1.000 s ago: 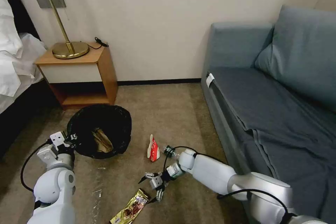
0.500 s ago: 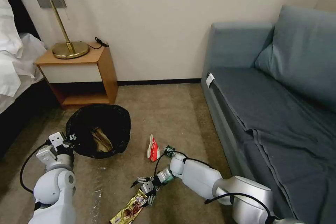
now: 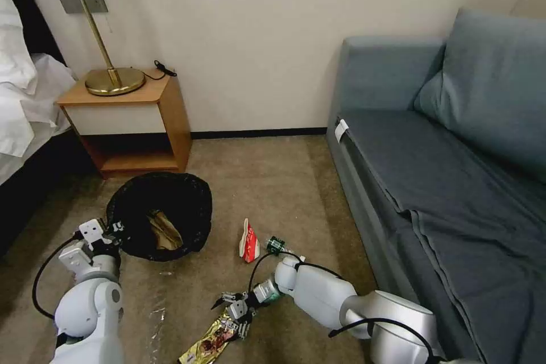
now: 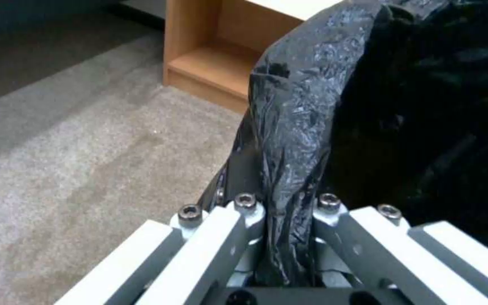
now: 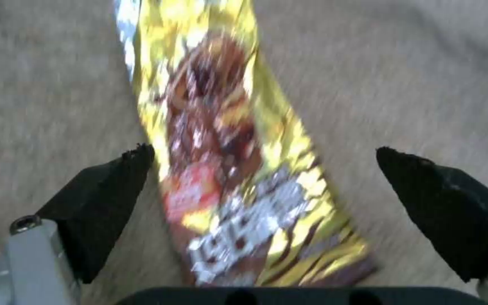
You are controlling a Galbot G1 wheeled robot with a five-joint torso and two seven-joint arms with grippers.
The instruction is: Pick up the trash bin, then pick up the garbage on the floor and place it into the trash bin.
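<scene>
My left end effector [image 3: 108, 231] pinches the trash bin [image 3: 161, 215] bag rim at nine o'clock, while my right end effector [image 3: 232, 310], spread wide, straddles the light, slippery, crinkly snack wrapper [image 5: 227, 169]; I'd grip mid-length.

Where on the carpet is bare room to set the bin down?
Bare carpet lies between the nightstand and sofa, beyond the trash bin. Crowded nearer: red-and-white packet, bottle, and snack wrapper under the open right gripper.
</scene>
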